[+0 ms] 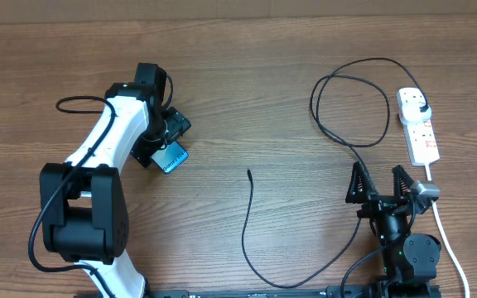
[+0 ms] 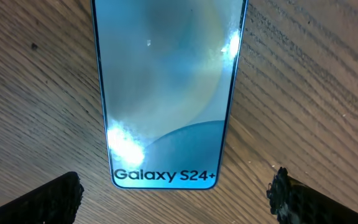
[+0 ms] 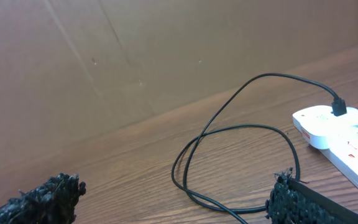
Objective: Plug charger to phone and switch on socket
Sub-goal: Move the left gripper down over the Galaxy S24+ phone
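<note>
The phone (image 1: 171, 157) lies flat on the wooden table at the left, cyan screen up; in the left wrist view (image 2: 169, 93) it reads "Galaxy S24+". My left gripper (image 1: 162, 132) hovers over it, open, fingers (image 2: 176, 196) wide on either side of its near end, not touching. The charger's thin black cable (image 1: 251, 232) runs from a free connector tip (image 1: 249, 172) mid-table, loops (image 3: 241, 162) at the right and ends in a black plug (image 1: 421, 108) in the white socket strip (image 1: 421, 132), also seen in the right wrist view (image 3: 340, 134). My right gripper (image 1: 379, 184) is open and empty near the front right.
The strip's thick white cord (image 1: 445, 236) runs down past the right arm's base toward the front edge. A brown cardboard wall (image 3: 135, 56) stands behind the table. A black cable (image 1: 77, 103) of the left arm arcs out at the left.
</note>
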Action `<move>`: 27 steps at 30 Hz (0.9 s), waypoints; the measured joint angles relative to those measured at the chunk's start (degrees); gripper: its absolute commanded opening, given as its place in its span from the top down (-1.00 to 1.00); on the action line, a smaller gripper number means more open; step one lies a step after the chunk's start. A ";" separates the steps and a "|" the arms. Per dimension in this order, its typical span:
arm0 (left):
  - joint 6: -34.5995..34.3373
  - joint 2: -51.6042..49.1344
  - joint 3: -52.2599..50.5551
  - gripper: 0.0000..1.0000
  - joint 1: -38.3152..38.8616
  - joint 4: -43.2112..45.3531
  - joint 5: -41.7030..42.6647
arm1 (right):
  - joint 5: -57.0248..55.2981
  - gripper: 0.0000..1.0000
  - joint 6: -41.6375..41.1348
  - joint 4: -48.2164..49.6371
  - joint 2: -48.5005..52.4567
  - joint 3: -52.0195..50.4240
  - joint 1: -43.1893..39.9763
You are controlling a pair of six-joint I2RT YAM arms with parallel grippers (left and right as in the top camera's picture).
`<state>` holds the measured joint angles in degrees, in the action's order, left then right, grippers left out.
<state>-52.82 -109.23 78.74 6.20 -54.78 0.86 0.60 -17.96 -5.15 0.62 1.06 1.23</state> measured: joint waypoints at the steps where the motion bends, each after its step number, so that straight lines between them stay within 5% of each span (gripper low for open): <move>1: -0.07 0.00 0.00 -1.00 0.00 0.00 0.02 | 0.00 -1.00 0.00 -0.02 0.00 0.00 0.00; 11: 1.14 -0.46 0.11 -1.00 -9.62 -1.20 5.95 | 0.00 -1.00 -0.02 0.02 0.00 0.00 -0.02; 27: 3.65 -10.97 12.79 -1.00 -6.38 -8.24 5.95 | 0.00 -1.00 0.00 0.00 0.00 0.00 -0.02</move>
<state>-49.17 -120.20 91.53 -0.19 -63.02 6.81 0.60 -17.96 -5.15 0.62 1.06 1.21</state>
